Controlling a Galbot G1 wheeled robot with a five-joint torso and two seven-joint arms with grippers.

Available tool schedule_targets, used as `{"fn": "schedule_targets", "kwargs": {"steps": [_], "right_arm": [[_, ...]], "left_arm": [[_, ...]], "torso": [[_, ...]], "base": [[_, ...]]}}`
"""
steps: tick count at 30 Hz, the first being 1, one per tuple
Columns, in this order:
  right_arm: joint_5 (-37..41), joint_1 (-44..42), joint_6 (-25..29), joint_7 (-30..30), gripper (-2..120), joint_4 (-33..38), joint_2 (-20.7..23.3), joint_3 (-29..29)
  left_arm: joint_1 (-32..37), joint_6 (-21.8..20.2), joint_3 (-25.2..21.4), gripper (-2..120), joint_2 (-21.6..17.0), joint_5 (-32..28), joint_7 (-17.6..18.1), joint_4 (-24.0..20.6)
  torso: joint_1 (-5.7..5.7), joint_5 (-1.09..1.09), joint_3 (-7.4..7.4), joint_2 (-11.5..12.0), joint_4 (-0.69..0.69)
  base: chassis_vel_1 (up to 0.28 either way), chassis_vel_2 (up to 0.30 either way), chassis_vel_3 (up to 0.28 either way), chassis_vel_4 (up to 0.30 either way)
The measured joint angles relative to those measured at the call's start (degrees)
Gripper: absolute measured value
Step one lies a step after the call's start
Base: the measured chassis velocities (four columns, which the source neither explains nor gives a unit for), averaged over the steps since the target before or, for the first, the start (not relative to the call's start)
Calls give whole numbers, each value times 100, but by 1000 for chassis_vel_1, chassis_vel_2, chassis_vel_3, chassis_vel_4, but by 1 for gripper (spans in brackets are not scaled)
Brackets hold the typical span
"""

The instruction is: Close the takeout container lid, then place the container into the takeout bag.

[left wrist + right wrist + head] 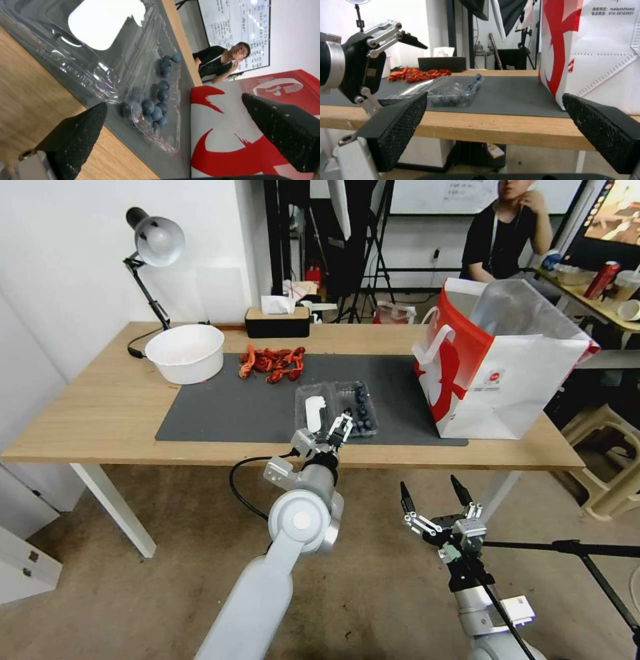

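I see the takeout container (337, 409) lying open on the grey mat (233, 410), its lid (313, 410) folded flat to the left and blueberries (361, 410) in the right half. My left gripper (341, 428) hovers at the container's near edge, fingers spread and holding nothing. The takeout bag (497, 373) stands upright on the right end of the mat. My right gripper (433, 493) waits below the table edge, also spread wide.

Takeout container (337, 409) lies open, lid (313, 410) flat, near takeout bag (500, 373).
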State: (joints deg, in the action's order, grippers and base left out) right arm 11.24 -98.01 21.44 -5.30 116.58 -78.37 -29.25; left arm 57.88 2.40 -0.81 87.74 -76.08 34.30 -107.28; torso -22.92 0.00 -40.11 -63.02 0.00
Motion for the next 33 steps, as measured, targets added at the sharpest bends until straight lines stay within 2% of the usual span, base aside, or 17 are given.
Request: {"fn": "schedule_targets", "kwargs": {"steps": [33], "right_arm": [[-52,-39,44,40,100,-40,-46,22]], "left_arm": [[-115,11,-146,100,50,-121,98,129]], "torso": [[1,0,0,0,0]], "base": [[0,0,0,0]]}}
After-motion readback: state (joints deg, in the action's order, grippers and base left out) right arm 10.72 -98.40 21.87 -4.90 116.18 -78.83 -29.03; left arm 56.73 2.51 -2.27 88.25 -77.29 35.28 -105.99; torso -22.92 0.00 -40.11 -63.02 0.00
